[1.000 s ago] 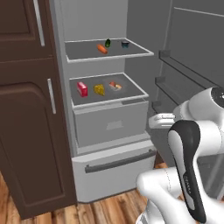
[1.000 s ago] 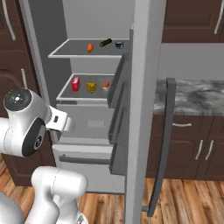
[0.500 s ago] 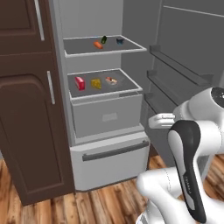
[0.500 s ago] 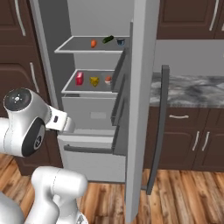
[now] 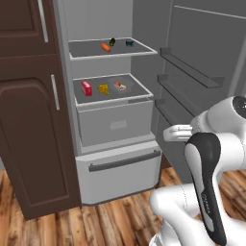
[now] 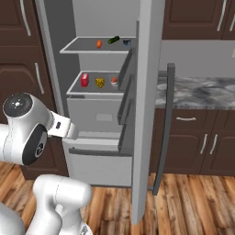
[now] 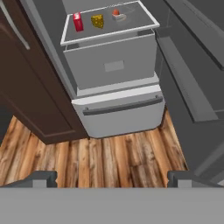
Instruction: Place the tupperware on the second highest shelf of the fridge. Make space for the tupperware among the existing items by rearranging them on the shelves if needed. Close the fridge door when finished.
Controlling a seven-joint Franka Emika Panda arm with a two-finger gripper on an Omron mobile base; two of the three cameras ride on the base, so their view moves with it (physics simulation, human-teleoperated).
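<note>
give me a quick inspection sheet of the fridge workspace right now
surface: wood floor; two grey shelves in the fridge.
job's things: tupperware on lower shelf beside cheese wedge and red carton; fridge door wide open.
clutter: carrot, dark green oblong, small dark bowl on upper shelf.
grippers: gripper open, holding nothing.
cables: nothing seen.
surroundings: dark brown cabinets, marble counter.

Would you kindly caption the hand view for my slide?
Open gripper faces the open fridge: red carton, cheese wedge and tupperware share one shelf.
</note>
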